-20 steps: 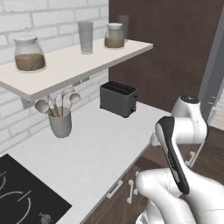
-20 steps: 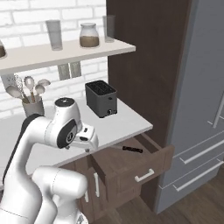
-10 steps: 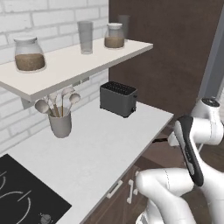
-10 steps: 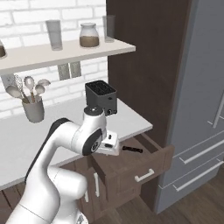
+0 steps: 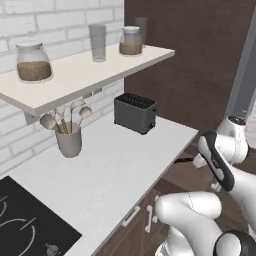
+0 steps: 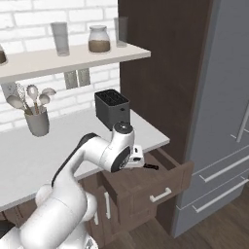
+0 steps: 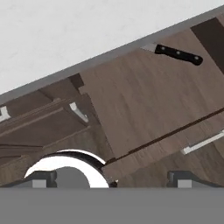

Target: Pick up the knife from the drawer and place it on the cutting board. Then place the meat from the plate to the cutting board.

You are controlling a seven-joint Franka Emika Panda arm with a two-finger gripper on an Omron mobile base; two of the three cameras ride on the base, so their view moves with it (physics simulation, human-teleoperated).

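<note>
The drawer (image 6: 146, 182) stands pulled out below the counter's right end. In it lies the knife (image 7: 178, 54): its black handle is in plain sight and its grey blade runs under the counter edge. The handle also shows as a dark stub, the knife (image 6: 151, 167), just right of my hand. My gripper (image 7: 112, 177) hovers above the drawer's wooden floor (image 7: 144, 105), open, with nothing between its wide-set fingertips (image 7: 183, 176). The knife is well ahead of them, untouched. The cutting board, the plate and the meat are out of view.
A dark toaster (image 6: 112, 108) stands on the white counter (image 5: 115, 170) behind the drawer. Further left are a cup of utensils (image 5: 68, 141) and a black cooktop (image 5: 25, 222). A shelf (image 5: 85, 67) with jars hangs above. A grey fridge (image 6: 221, 121) closes the right side.
The arm has swung right and down, from over the counter edge to above the open drawer. The gripper has stayed open; the knife has not moved.
</note>
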